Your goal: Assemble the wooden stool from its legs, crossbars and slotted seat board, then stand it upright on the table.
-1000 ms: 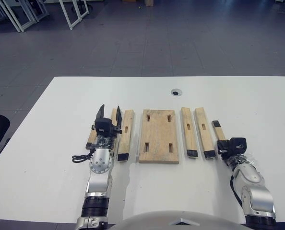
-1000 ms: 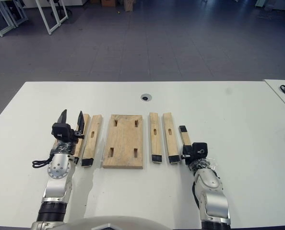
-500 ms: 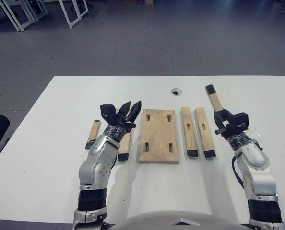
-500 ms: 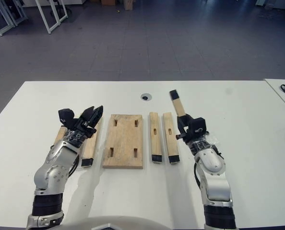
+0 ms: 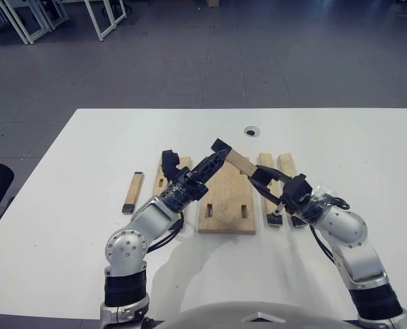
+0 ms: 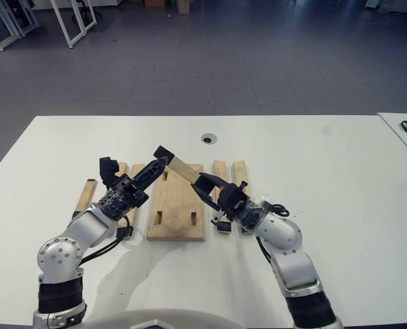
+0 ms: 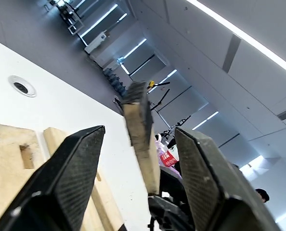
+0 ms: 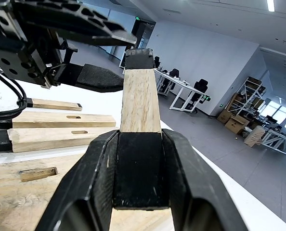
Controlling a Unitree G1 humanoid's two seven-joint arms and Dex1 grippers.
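Above the seat board, right gripper clamping crossbar, swung inward since before, tip between spread fingers of left gripper

Grey tiled floor, white metal frames at far left, ceiling light strips, office chairs beyond

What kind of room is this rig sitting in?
Probably an open-plan office or lab: a white table with a cable grommet, a grey tiled floor, and desks with office chairs behind.
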